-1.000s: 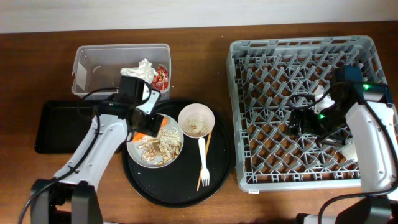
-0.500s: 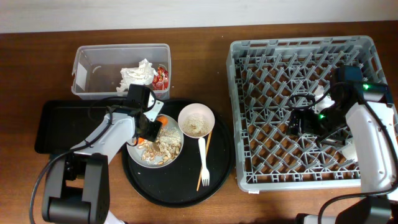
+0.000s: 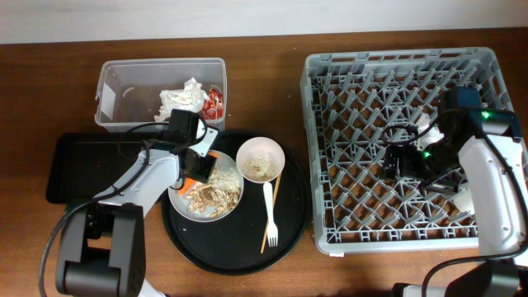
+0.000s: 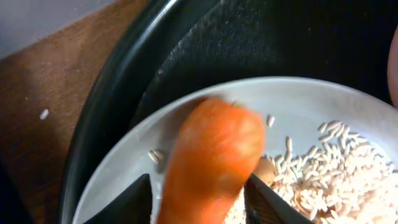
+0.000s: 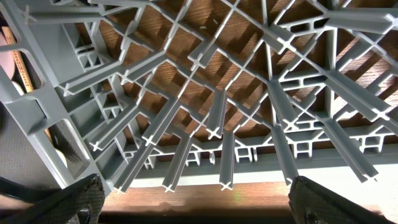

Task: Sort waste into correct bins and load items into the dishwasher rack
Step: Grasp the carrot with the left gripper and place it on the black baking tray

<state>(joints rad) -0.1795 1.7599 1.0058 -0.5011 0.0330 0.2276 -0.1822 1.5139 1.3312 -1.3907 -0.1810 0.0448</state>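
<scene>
Overhead: bright, even light. Small soft shadows beside arms. Table (image 3: 264, 91) wood sharp.
Left wrist: too close. Carrot (image 4: 208, 162) all blurry. Rice grains (image 4: 323, 155) a bit clearer. Soft pale shine on round black tray (image 4: 102, 124) rim.
Right wrist: rack (image 5: 217, 112) pegs sharp, fan outward at edges. Right gripper (image 5: 196, 186) fingers (image 5: 56, 202) dark, fuzzy in bottom corners.

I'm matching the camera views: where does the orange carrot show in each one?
Overhead: carrot at the left edge of the plate.
Left wrist: carrot at bottom centre, blurred, over the plate.
Right wrist: not in it.
Shared landmark: the pale plate.
</scene>
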